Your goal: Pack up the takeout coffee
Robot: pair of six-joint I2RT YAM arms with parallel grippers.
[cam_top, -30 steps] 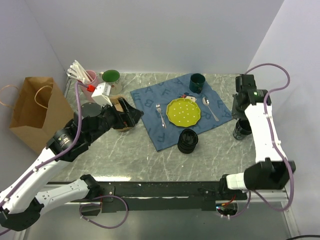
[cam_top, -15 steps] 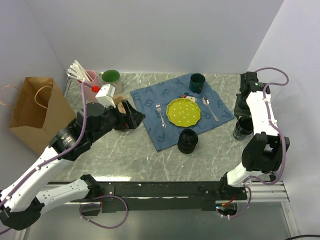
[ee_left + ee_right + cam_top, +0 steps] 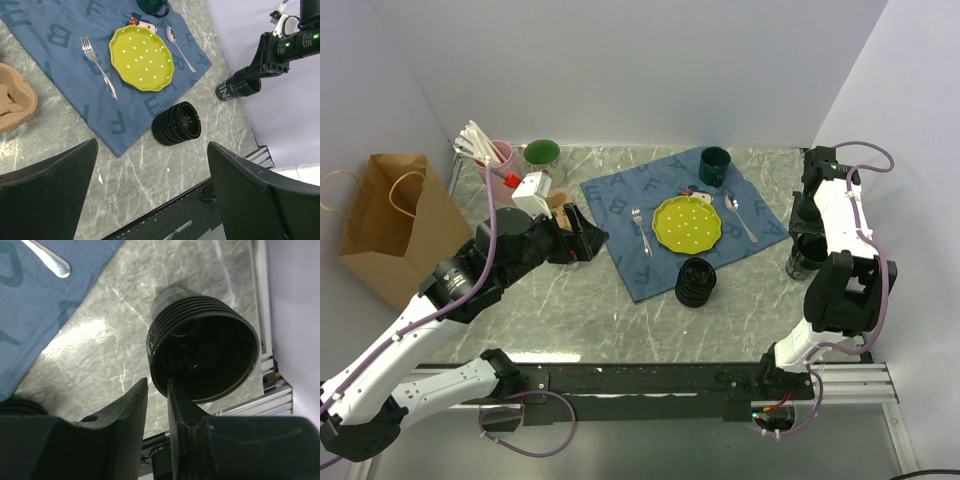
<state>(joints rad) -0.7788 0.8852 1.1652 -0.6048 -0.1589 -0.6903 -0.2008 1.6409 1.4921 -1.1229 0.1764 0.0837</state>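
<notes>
Right gripper [image 3: 157, 382] hovers part open over the rim of the ribbed black disposable cup [image 3: 200, 340] beside the blue lettered cloth [image 3: 620, 200]; so thin a hold could slip. Left gripper [image 3: 588, 232] gapes empty.

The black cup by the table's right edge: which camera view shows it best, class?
Right wrist view: the black cup fills the frame, ribs clear. Top external shows it partly hidden by the right arm; left wrist shows it small and distant.
</notes>
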